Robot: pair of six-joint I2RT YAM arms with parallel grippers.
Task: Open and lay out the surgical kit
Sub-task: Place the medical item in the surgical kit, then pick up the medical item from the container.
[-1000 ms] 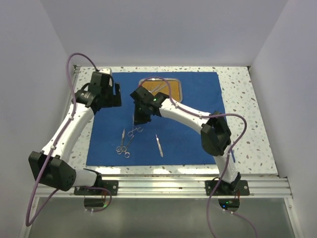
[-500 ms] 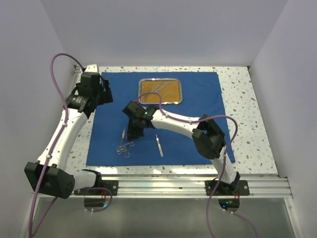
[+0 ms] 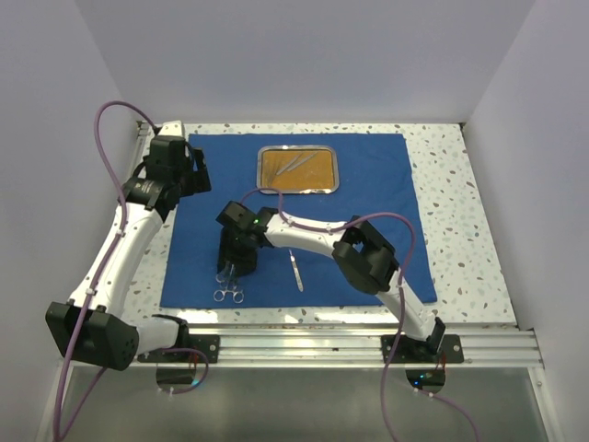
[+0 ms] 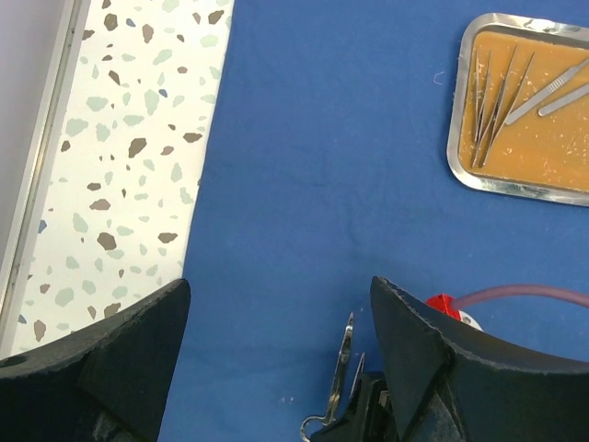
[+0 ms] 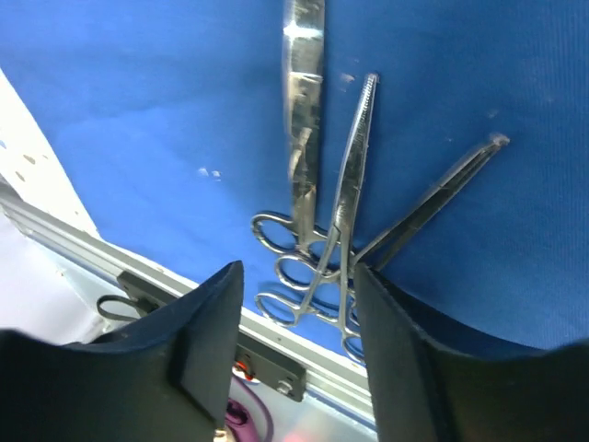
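**Bench**: speckled top, two arms mounted at its near edge.

**Blue cloth**: spread flat across the middle of the bench, from close to the far edge to close to the near edge. A strip of bare bench shows along its left side and a wider one along its right.

**Steel tray**: orange-brown inside, on the cloth at the middle of its far edge. The left wrist view shows slim tweezers in the tray, with two flat handles beside them.

**Scissors** and two **forceps**: on the cloth near its near-left corner. Their ringed handles are bunched and overlapping towards the near edge, and their tips fan out towards the far edge.

**Slim straight instrument**: alone on the cloth, just to the right of that group and apart from it.

**Right gripper**: low over the ringed handles, jaws partly apart. The handles show in the gap between the jaws and lie on the cloth with nothing clamped.

**Left gripper**: jaws spread wide and holding nothing, above the far-left part of the cloth, near its left edge.
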